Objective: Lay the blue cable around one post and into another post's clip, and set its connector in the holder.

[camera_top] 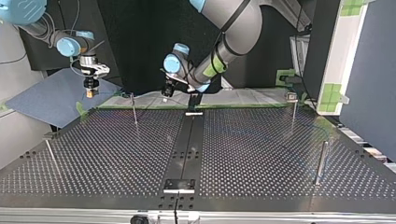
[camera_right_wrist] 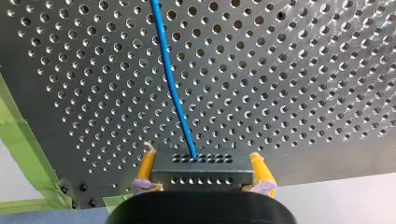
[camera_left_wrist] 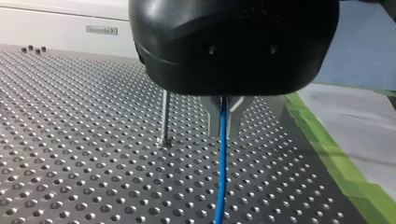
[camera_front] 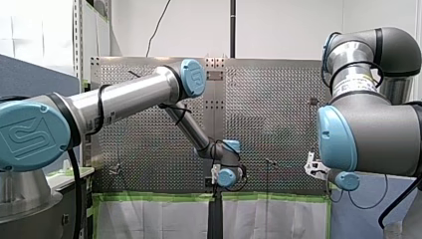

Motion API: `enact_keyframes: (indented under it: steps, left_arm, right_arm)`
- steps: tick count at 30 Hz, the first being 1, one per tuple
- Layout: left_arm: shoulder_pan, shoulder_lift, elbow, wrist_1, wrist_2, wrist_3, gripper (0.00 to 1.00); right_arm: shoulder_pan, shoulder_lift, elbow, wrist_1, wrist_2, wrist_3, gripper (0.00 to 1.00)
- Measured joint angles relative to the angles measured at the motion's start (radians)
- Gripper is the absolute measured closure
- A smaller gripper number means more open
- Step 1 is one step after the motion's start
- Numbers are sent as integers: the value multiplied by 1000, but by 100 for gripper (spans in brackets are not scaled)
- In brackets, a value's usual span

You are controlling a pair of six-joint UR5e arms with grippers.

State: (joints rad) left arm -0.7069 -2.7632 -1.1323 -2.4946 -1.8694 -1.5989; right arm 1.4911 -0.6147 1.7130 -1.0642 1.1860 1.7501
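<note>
My right claw (camera_right_wrist: 202, 157) was clamped on the connector (camera_right_wrist: 201, 171), a grey block with rows of small holes. The yellow pads (camera_right_wrist: 145, 164) pressed on its two short sides, probably so that the cable end stayed free and the block could later go squarely into a holder. The blue cable (camera_right_wrist: 173, 93) left the block's upper face and ran away over the perforated desk (camera_right_wrist: 303, 93). It looked fairly straight, which suggested light tension between the two arms. In the top view this claw hung off the desk's far left corner, above a blue-grey mat (camera_top: 42, 105), so the connector was not yet in any holder. My left claw (camera_left_wrist: 223, 116) had its metal fingers (camera_left_wrist: 213, 117) closed on the same cable further along. The cable hung down from between them toward the desk. Holding it mid-length like this was, I judged, a way to steer the slack while my right arm anchored the end. A thin post (camera_left_wrist: 164, 116) stood upright just beyond and beside those fingers. The cable was clear of it and not wrapped round it. No clip could be made out on it. The routing seemed barely begun: no post was rounded, no clip was filled, and the next move probably called for carrying the cable past that post without letting it slip.
</note>
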Motion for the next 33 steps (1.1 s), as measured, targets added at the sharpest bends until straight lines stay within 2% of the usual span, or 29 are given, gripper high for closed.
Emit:
enact_keyframes:
  steps: [2,3,4,5,6,7,8,13,21,24,33]
  left_arm:
    - [0,0,5,-4,0,2,48]
    - [0,0,6,-5,0,3,48]
    - [-1,0,7,-6,0,4,35]
    - [-1,0,8,-9,0,5,16]
    - [-2,0,8,-11,0,6,16]
    - [-2,1,8,-14,0,8,4]
    - [-3,1,8,-17,-1,10,0]
    - [-9,3,8,-35,3,29,0]
    - [-22,29,-17,-94,54,91,0]
    - [-24,52,-42,-82,66,104,0]
    - [-27,130,-120,-8,62,112,0]
  right_arm:
    - [1,0,0,-1,0,0,100]
    - [1,0,0,-1,0,-1,100]
    - [2,0,0,-2,0,-1,100]
    - [3,0,0,-2,0,-1,100]
    - [3,0,0,-3,0,-1,100]
    - [3,0,0,-3,0,-1,100]
    - [4,0,0,-3,0,-1,100]
    - [4,0,0,-4,0,1,100]
    - [-2,0,-2,-5,2,8,100]
    - [-4,0,-2,-5,7,11,100]
    - [-7,0,-10,3,19,18,100]
